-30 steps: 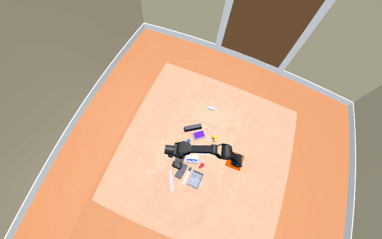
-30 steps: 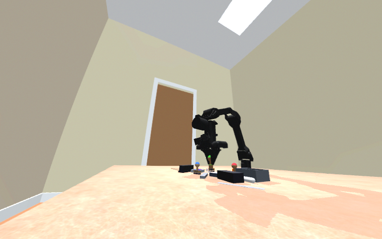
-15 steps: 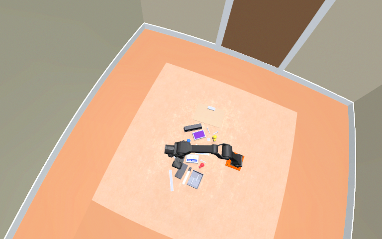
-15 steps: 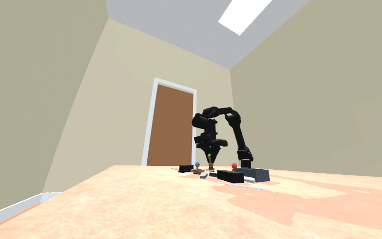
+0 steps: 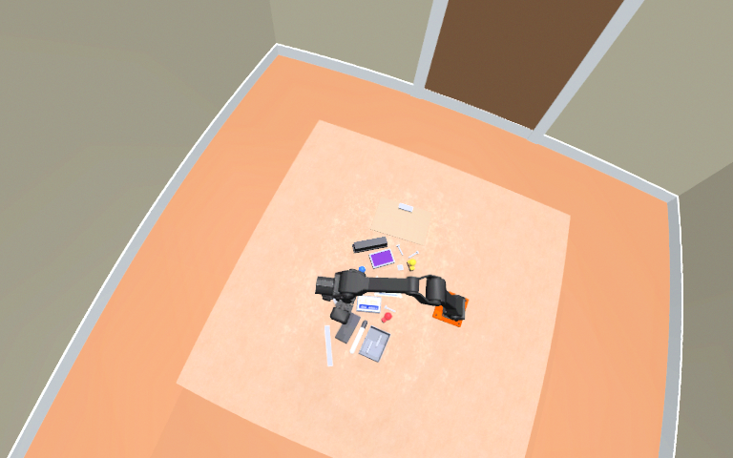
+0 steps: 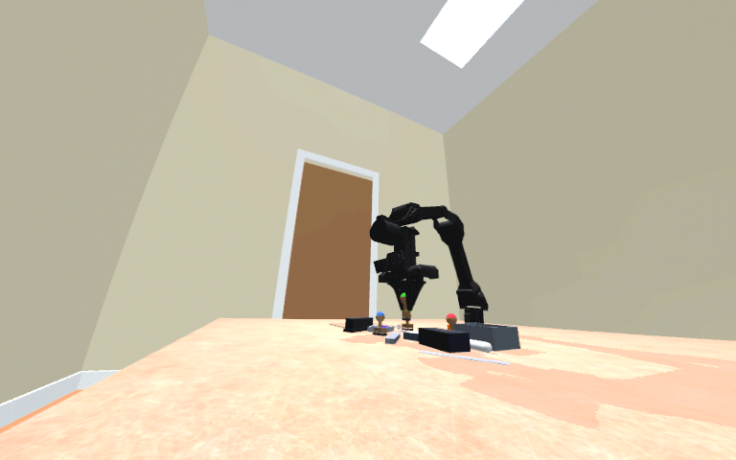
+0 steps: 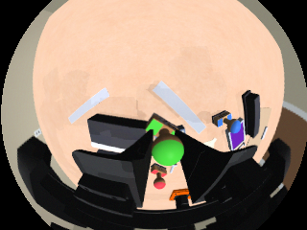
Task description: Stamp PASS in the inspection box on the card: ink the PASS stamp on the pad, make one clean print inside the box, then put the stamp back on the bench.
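1. Near the middle of the desk (image 5: pixel 486 242) (image 6: pixel 217 406) (image 7: pixel 144 43), well in from every visible edge, the gripper (image 6: pixel 405 310) (image 7: pixel 164 133) points down, its fingers closed on the green-knobbed stamp (image 6: pixel 403 299) (image 7: pixel 168 151).
2. That stamp is upright, its base low over the desk; whether it touches, I cannot tell. Its lettering is unreadable.
3. Toward the door-side edge from the stamp is the blue-knobbed stamp (image 5: pixel 362 268) (image 6: pixel 380 315) (image 7: pixel 235 126) — just beside the purple ink pad (image 5: pixel 382 259) (image 6: pixel 371 329) (image 7: pixel 237 134).
4. A long black block (image 5: pixel 369 244) (image 6: pixel 358 324) (image 7: pixel 251 114) lies beyond the pad, toward the door-side edge.
5. On the side of the gripper away from the door-side edge lie a dark slab (image 5: pixel 347 328) (image 6: pixel 443 339) (image 7: pixel 115 130) and, near it, a gray tray (image 5: pixel 374 343) (image 6: pixel 491 335).
6. Toward the right edge in the top view are the red-knobbed stamp (image 5: pixel 387 316) (image 6: pixel 450 317) (image 7: pixel 159 183) and the yellow-knobbed stamp (image 5: pixel 411 262) — well apart.
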You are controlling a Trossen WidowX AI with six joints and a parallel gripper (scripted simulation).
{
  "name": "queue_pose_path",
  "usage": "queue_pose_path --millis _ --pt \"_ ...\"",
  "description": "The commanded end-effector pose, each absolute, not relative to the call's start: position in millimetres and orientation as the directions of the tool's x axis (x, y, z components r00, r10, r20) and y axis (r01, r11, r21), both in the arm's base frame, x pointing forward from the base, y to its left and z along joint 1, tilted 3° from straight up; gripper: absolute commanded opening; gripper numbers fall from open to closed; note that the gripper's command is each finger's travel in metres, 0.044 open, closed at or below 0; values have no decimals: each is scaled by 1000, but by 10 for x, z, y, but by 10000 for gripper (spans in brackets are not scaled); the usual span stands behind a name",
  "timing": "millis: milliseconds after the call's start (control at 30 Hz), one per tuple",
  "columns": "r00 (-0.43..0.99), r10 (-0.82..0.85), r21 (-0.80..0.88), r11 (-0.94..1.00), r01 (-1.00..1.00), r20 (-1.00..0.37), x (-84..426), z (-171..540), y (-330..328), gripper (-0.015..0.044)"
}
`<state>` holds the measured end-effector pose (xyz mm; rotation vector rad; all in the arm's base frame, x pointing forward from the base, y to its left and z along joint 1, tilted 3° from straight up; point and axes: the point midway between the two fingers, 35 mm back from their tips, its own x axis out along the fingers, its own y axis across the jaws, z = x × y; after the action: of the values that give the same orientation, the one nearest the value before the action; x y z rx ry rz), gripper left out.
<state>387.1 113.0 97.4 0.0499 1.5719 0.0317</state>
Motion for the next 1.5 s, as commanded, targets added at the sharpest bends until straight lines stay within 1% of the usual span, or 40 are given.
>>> queue_pose_path --millis 0,1033,1467 --pt "4 52 52 999 8 -999 3879 1009 1127 0" --pt "3 52 52 999 8 -999 3866 1157 1104 0" --pt "4 43 44 999 8 -999 3824 1134 249 0"
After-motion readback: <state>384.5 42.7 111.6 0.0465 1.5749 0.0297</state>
